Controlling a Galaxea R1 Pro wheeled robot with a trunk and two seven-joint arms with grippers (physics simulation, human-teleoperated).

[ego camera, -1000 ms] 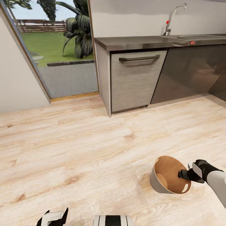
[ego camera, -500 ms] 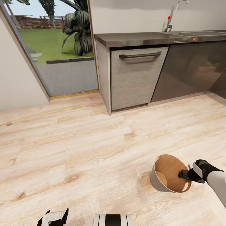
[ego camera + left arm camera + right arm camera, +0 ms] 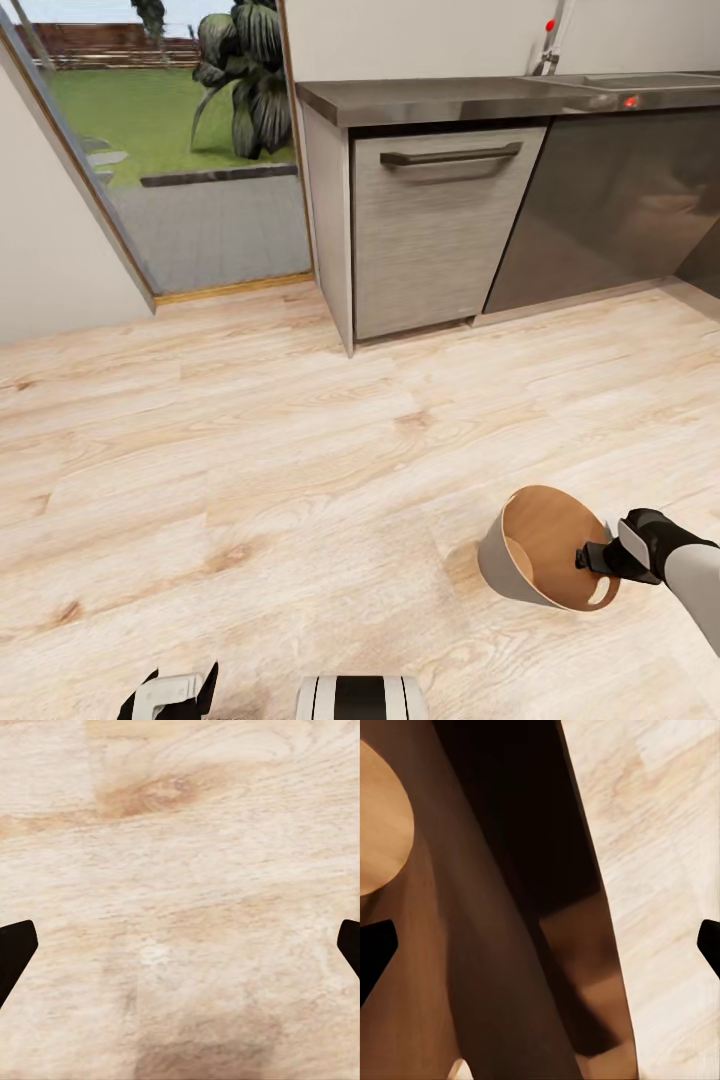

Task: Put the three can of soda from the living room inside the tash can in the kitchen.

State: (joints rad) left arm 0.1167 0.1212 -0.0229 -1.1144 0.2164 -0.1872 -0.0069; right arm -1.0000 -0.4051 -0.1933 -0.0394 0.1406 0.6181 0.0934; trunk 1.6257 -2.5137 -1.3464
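Wood-lined tash can tilted on kitchen floor; both grippers' jaws spread wide

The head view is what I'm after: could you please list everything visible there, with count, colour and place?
Bin: one, grey outside, wood-brown inside, on the floor at lower right, tilted.
Floor: one, light wood planks, across the foreground.
Dishwasher front: one, brushed steel with dark handle, under the counter.
Counter: one, dark grey, along the far wall.
Tap: one, steel, on the counter, far right.
Plant: one, dark green, outside the glass door.
Right end effector: one, black, at the bin's rim.
Left end effector: one, black and white, bottom edge.
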